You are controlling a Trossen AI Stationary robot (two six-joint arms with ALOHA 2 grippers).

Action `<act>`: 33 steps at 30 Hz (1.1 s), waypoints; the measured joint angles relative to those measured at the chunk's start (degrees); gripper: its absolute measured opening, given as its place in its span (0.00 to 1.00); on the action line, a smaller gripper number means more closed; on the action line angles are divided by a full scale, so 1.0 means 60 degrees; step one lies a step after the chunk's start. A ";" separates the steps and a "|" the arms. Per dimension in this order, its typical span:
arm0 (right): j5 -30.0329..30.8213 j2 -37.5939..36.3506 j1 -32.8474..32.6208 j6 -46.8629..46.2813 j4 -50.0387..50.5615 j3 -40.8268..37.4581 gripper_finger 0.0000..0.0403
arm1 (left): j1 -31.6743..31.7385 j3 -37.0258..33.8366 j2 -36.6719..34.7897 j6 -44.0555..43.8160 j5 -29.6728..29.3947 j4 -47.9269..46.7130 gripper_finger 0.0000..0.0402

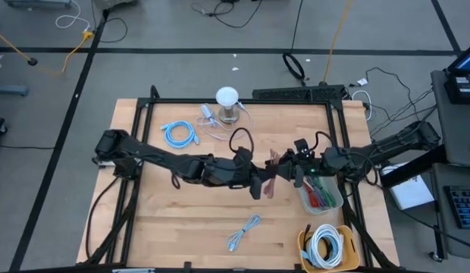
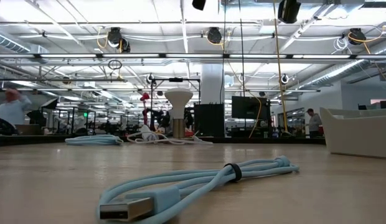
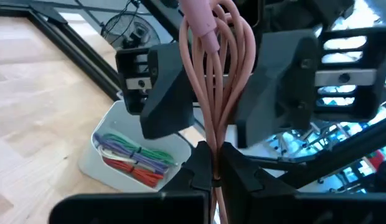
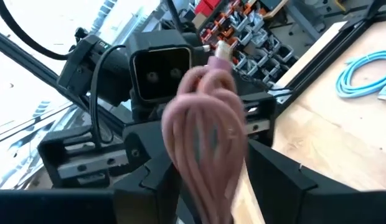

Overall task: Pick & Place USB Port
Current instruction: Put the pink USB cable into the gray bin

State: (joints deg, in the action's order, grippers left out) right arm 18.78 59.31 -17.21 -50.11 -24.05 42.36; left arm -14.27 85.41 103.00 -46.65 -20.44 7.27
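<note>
glossy pink coiled cable [image 3: 216, 74] | left claw [image 3: 216, 163] pinching it | right claw [image 4: 208, 171] seemingly spread

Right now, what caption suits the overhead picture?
Both grippers, left gripper and right gripper, meet over a pink cable bundle mid-table.

From where I stand, the coiled pink cable [image 4: 205, 134] is a blur in the right wrist view, its lower loops cut off at the edge. The pale blue cable's [image 2: 199, 183] loop runs out of the low view (bottom edge). Distant people stay indistinct.
</note>
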 joint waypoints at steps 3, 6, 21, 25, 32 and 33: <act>-0.0167 0.0000 0.0000 -0.0013 -0.0024 0.0000 0.40 | 0.0039 0.0105 0.0113 -0.0015 0.0173 -0.0263 0.02; -0.0170 0.0000 -0.0016 -0.0010 0.0001 0.0002 0.33 | 0.0038 0.0105 0.0105 -0.0091 0.0106 -0.0277 0.03; -0.0186 -0.1195 -0.0004 -0.0903 0.3822 0.0002 0.03 | -0.0209 0.0083 -0.1007 -0.0483 0.0867 -0.3562 0.44; -0.0447 -0.2206 -0.0004 -0.2749 0.7981 0.0013 0.03 | -0.0541 0.0087 -0.1572 -0.0769 -0.0550 -0.5489 0.47; -0.0928 -0.3179 -0.0214 -0.4783 1.3221 0.0001 0.03 | -0.0797 0.0087 -0.1909 -0.0970 -0.1775 -0.6631 0.41; -0.0923 -0.3210 -0.0203 -0.4889 1.3489 0.0000 0.03 | -0.0797 0.0087 -0.1895 -0.0978 -0.1775 -0.6694 0.39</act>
State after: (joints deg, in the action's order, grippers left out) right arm 13.24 40.05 -18.43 -79.44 56.88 42.36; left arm -19.05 85.93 91.63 -52.51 -31.09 -32.90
